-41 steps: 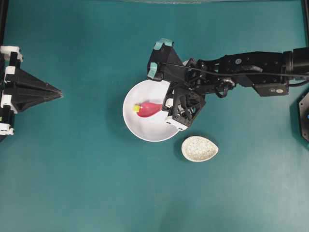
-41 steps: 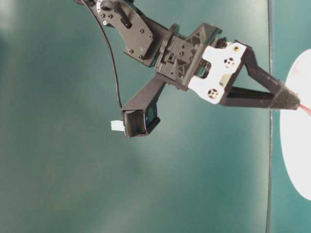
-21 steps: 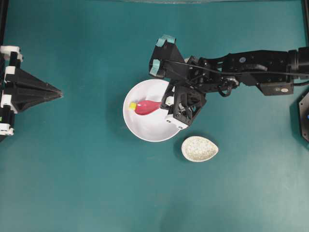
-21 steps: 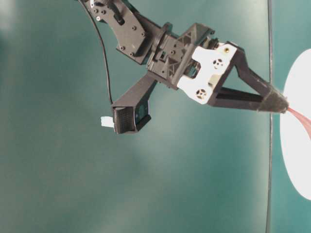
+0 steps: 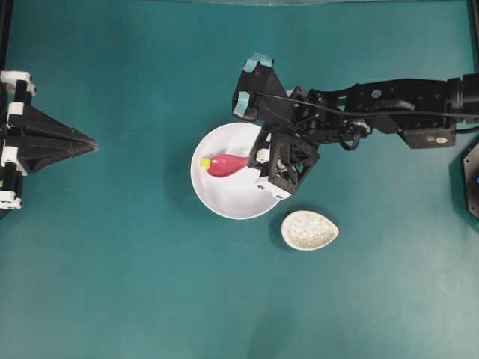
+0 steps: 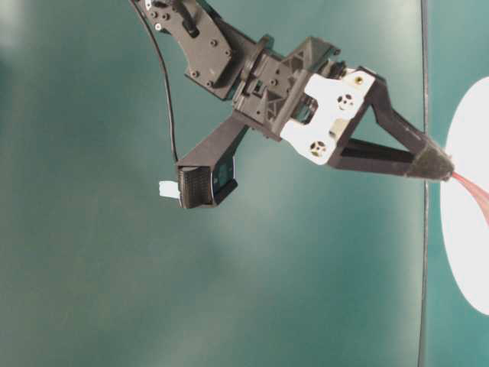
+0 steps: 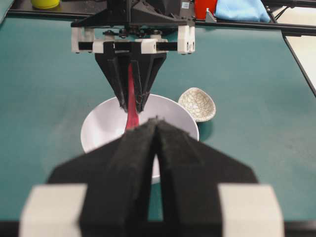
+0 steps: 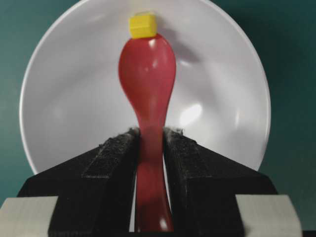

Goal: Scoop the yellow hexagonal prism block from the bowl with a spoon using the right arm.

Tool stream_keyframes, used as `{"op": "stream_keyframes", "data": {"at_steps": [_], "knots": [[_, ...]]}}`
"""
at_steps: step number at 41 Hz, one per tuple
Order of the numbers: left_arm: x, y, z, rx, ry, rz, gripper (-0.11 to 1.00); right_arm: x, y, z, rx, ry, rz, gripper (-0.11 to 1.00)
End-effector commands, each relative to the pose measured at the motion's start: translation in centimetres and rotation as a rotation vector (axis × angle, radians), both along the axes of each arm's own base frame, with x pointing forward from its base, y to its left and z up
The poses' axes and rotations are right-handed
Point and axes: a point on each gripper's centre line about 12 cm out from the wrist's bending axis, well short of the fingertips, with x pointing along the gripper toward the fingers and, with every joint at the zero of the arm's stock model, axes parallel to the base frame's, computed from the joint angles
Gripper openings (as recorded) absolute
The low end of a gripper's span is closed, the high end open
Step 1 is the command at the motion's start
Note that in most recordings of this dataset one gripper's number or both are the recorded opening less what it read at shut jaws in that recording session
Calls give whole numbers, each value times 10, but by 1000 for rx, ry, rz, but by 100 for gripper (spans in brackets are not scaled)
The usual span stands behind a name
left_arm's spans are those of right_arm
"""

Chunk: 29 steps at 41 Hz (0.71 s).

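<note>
Worktop point(image 5: 135, 284): teal, carries everything.
Right arm point(image 5: 389, 112): reaches in from the right edge.
Bowl point(image 5: 224, 196): white, near the worktop's middle.
Right gripper point(image 8: 150, 148): clamped on the spoon's handle.
Left gripper point(image 7: 155, 129): fingers pressed together, empty, at the left edge.
Spoon point(image 8: 148, 74): scoop inside the bowl.
Yellow hexagonal prism block point(image 8: 142, 25): in the bowl, touching the scoop's tip.

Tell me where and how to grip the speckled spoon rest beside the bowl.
Probably pinch the spoon rest across its narrow pointed end, coming straight down from above. It lies flat, hollow side up, apart from the bowl, so the thin raised rim is the only part offering a hold.
</note>
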Motion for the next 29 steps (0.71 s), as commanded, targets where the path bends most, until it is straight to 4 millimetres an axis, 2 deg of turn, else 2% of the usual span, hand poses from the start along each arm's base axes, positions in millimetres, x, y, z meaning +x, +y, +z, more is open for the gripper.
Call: {"op": "stream_keyframes", "data": {"at_steps": [1, 29], "knots": [[3, 0, 12, 0, -34, 1, 2, 0, 0, 17, -8, -53, 0, 24], [3, 0, 12, 0, -34, 0, 2, -9, 0, 8, -5, -67, -19, 24]]}}
